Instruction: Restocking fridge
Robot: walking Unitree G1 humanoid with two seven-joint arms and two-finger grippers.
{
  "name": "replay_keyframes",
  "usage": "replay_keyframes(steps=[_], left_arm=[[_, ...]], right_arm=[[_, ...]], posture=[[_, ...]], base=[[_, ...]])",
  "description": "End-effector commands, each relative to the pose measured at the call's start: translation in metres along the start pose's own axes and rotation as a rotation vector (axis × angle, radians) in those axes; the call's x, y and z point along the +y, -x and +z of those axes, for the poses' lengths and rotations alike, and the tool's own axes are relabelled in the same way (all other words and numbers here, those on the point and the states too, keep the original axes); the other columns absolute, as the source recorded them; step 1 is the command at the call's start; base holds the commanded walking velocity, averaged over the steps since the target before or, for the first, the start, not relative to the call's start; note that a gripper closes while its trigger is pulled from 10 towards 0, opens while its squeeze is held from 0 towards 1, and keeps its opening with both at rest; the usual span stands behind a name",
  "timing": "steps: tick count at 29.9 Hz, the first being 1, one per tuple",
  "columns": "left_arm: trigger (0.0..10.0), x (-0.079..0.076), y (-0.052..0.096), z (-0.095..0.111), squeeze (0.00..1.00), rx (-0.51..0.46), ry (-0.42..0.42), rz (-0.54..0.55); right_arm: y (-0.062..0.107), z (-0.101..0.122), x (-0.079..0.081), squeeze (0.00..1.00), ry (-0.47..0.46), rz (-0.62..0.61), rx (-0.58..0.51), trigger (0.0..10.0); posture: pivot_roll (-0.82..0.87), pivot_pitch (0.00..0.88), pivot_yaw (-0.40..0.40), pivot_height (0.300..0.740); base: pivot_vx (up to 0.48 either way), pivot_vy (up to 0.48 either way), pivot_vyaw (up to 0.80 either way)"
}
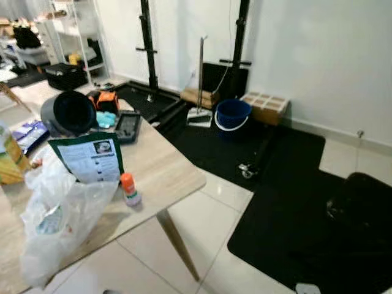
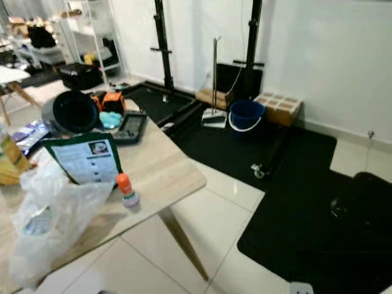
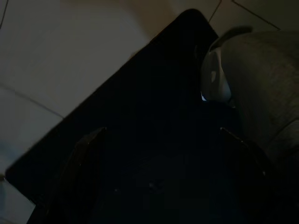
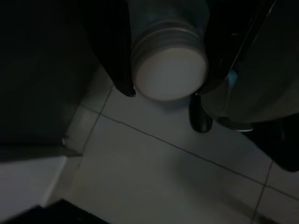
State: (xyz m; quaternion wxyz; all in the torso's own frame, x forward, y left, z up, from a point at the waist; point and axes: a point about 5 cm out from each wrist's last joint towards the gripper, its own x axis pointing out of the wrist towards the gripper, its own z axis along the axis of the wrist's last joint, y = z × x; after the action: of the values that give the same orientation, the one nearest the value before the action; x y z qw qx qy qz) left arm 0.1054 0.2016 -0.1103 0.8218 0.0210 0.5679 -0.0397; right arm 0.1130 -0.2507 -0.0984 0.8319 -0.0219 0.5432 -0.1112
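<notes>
Right gripper (image 4: 163, 93) clamped a white-capped bottle (image 4: 169, 70) over tile floor (image 4: 154, 182) (dim view). Left gripper (image 3: 159, 135) hung spread above black mat (image 3: 140, 116). Plastic bag (image 1: 58, 214) sat on wooden table (image 1: 165, 168).

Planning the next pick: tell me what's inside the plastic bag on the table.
Through the clear plastic bag on the table, one pale item with a bluish label shows; I cannot tell what it is. Crumpled folds hide the rest. A green pouch stands behind it.
</notes>
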Motion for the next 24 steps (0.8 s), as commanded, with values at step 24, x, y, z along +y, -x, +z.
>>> replay_keyframes(steps=[24], left_arm=[[10.0,-0.0016,-0.001,0.0071,0.0,-0.016,-0.017,-0.015]], right_arm=[[0.0001,-0.0026,0.0029,0.0,-0.006,0.009,0.006,10.0]], posture=[[0.07,0.0,0.007,0.74]], base=[[-0.206,0.0,0.0]])
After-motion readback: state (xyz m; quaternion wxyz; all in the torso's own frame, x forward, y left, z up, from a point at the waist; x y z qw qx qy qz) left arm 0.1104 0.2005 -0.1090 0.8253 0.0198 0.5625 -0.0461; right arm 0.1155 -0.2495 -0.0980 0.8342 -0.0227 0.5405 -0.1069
